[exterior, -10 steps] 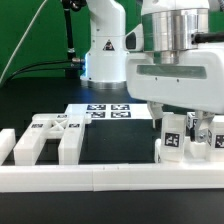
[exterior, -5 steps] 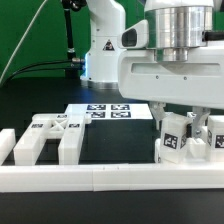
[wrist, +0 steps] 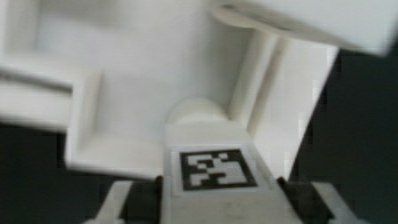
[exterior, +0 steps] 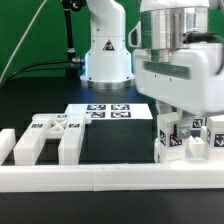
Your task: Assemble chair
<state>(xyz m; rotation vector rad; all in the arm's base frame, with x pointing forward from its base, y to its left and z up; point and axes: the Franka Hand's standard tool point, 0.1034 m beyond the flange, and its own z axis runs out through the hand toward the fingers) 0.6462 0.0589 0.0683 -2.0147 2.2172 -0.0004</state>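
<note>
The black worktop (exterior: 40,95) is bounded at the front by a long low white border wall (exterior: 100,178). Behind this wall, toward the exterior view's left, lies a group of white blocky slotted chair panels (exterior: 45,135) with black-and-white square tags. The flat white marker board (exterior: 105,111) lies farther back, near the middle. Toward the exterior view's right, just behind the wall, stands a white tagged chair part (exterior: 172,142) (wrist: 214,150).

Compared with one second ago, the white hand body (exterior: 185,75) sits tilted and shifted slightly. The slotted chair panels and the marker board have not moved.

The white Panda arm (exterior: 105,45) reaches down from above, with the gripper (exterior: 186,128) (wrist: 217,205) lowered onto the tagged chair part. In the wrist view the jaws stand on either side of this part. They press on it.
</note>
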